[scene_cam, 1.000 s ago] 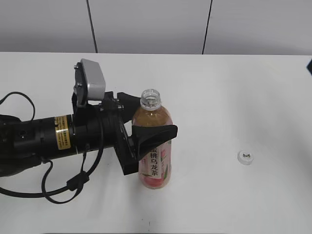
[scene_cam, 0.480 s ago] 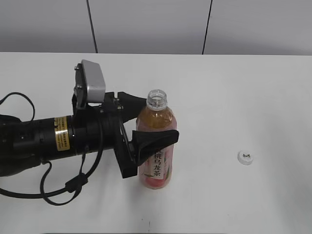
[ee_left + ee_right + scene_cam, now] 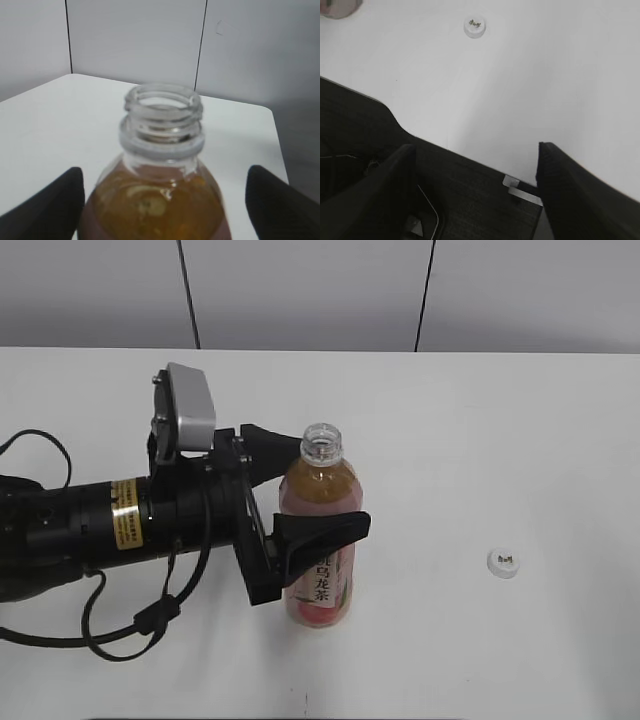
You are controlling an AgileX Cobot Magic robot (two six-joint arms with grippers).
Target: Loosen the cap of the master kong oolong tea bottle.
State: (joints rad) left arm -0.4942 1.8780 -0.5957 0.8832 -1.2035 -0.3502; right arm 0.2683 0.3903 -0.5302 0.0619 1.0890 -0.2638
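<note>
Exterior view, left to right: left gripper straddles the master kong oolong tea bottle, which stands upright on the tabletop. Fingers look spread, possibly just off the label; contact unclear. Neck is bare and open. The cap lies on the tabletop well apart, to the right. Right gripper, seen only in its wrist view, is spread and empty, far from the cap. Judgement: loosening done, cap fully off. Next: left arm backs away without tipping the bottle.
</note>
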